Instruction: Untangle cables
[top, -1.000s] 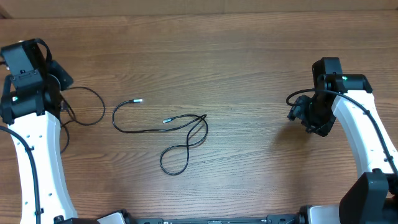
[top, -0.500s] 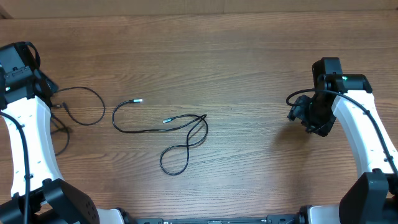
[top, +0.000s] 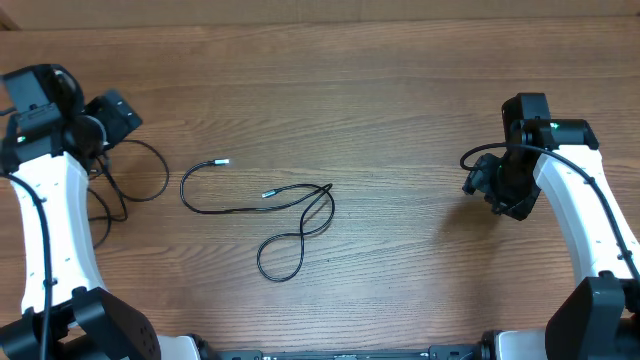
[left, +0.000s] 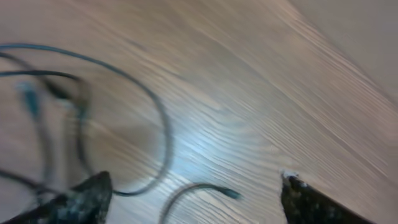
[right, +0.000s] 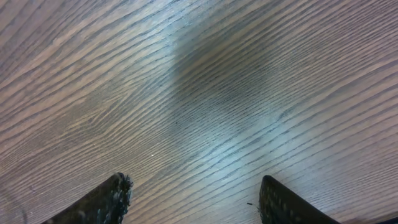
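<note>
Wood grain fills the right wrist view. The right gripper (right: 194, 182) shows its two dark fingers set apart at the bottom edge with only the bare table (right: 205, 87) between them, so I read that claw as open and empty. The left wrist view is blurred, but the left gripper (left: 196, 183) also has its fingers spread wide and grips nothing. Thin black loops (left: 163, 124) lie on the wood below it, and one loose end (left: 229, 193) shows between the fingertips, touching neither as far as I can tell. From overhead, the cables (top: 235, 210) lie left of centre. Their figure-eight loop (top: 260, 262) comes closest to my side, and from it the strands run up to a tight bend and then leftward. One plug end (top: 268, 194) rests partway along that run. The other plug end (top: 222, 161) lies farther back, at the tip of a curve that hooks round on the left. A separate cord (top: 167, 172) curls farther left, just beside the left gripper near the far left of the table. The right gripper sits well apart from all of it, over bare wood on the right.
</note>
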